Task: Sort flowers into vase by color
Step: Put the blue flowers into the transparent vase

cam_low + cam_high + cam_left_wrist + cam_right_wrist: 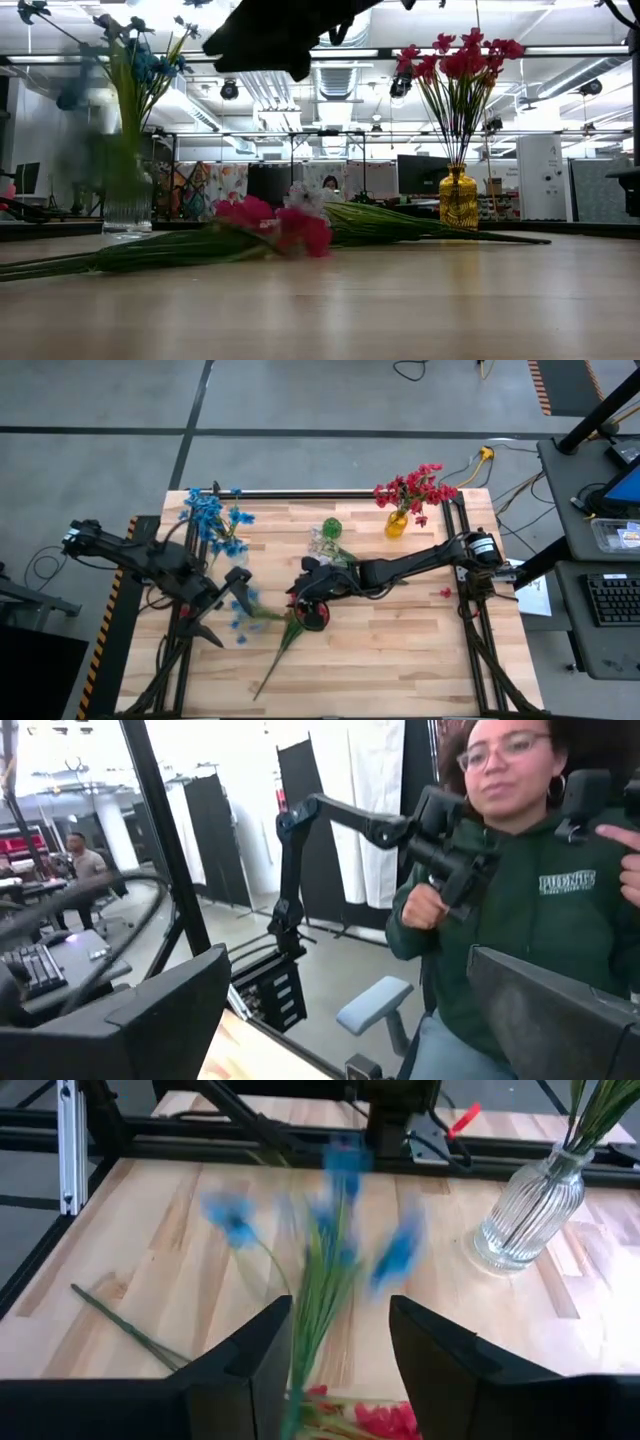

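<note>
Pale wooden planks form the table [400, 650], framed by black rails, with grey floor around it. Near the middle of the overhead frame a blue flower spray [340, 1230] rises, blurred, between the parted fingers of the right gripper [312, 598]; whether they grip its stem I cannot tell. Red blossoms [280, 225] lie on the wood just below it, long green stems [280, 655] trailing toward the lower left. Upper left stands a clear glass vase of blue flowers [210, 515], upper right a yellow vase of red ones [412, 495]. The left gripper [225, 615], fingers spread wide and empty, hovers left of centre.
</note>
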